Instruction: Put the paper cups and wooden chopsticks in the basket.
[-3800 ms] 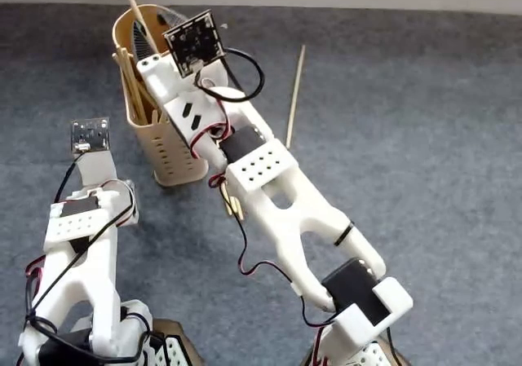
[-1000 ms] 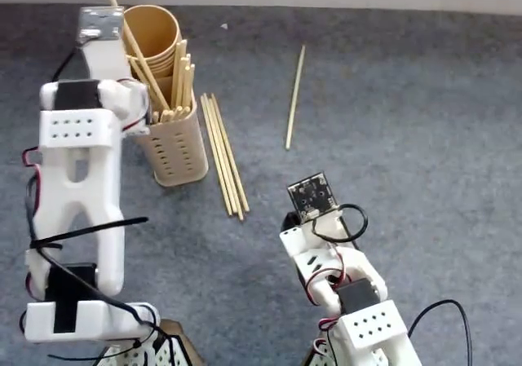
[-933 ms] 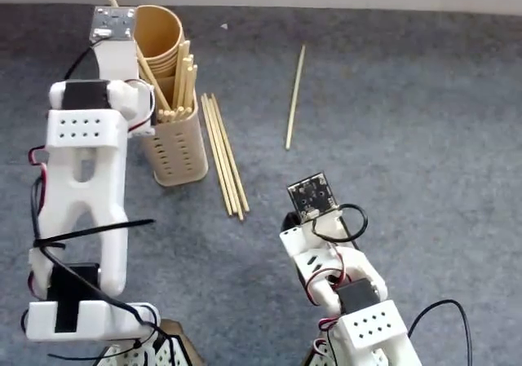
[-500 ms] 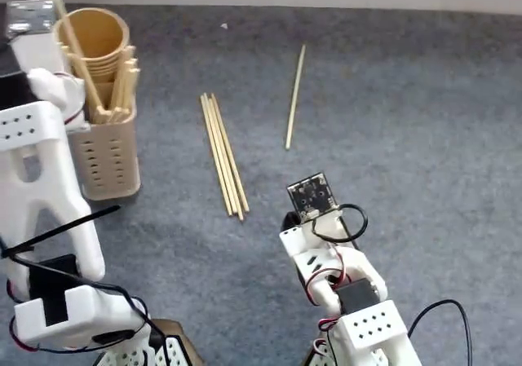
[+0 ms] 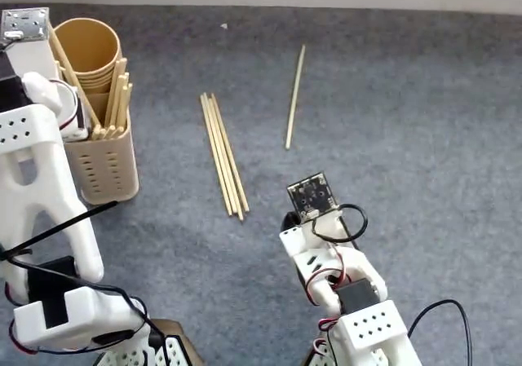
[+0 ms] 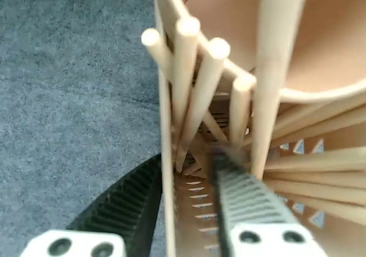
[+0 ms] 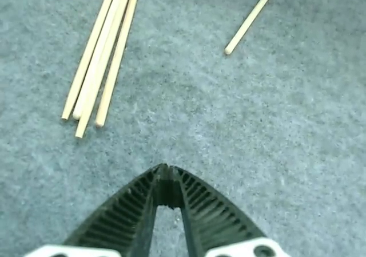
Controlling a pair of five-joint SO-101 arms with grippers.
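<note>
Wooden chopsticks (image 5: 223, 154) lay bundled on the surface (image 5: 408, 138) near my clenched, empty right tool (image 7: 166, 197), long axis running away from it. My left tool (image 6: 191, 162), farther off, was opening around the basket (image 5: 102, 166) wall.

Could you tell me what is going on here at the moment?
The left gripper is opening around the basket wall, one finger inside, one outside. The basket holds stacked paper cups and several chopsticks. A bundle of chopsticks and a single chopstick lie on the grey mat outside it. The right gripper is shut and empty, just short of the bundle.
</note>
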